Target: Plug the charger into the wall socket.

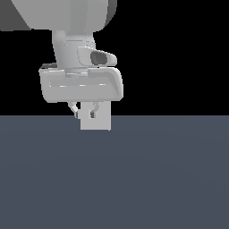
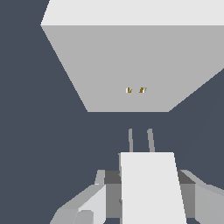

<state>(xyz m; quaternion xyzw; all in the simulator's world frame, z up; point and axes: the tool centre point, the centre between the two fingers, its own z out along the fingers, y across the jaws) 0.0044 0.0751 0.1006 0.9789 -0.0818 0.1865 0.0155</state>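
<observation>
In the wrist view the charger (image 2: 148,188), a small off-white block, sits between my gripper's (image 2: 148,194) fingers (image 2: 87,205), which are shut on it. Its two thin prongs (image 2: 140,140) point at the wall socket (image 2: 131,65), a flat white plate with two tiny yellowish holes (image 2: 135,90). A gap of floor separates the prong tips from the plate, and the prongs sit roughly in line with the holes. In the exterior view my gripper (image 1: 84,112) hangs low in front of the white socket plate (image 1: 102,121). The charger cannot be told apart from the plate there.
A flat dark blue-grey floor (image 1: 170,179) spreads around the socket, under a black background. The arm's wide white hand (image 1: 80,85) and upper links fill the upper part of the exterior view's left.
</observation>
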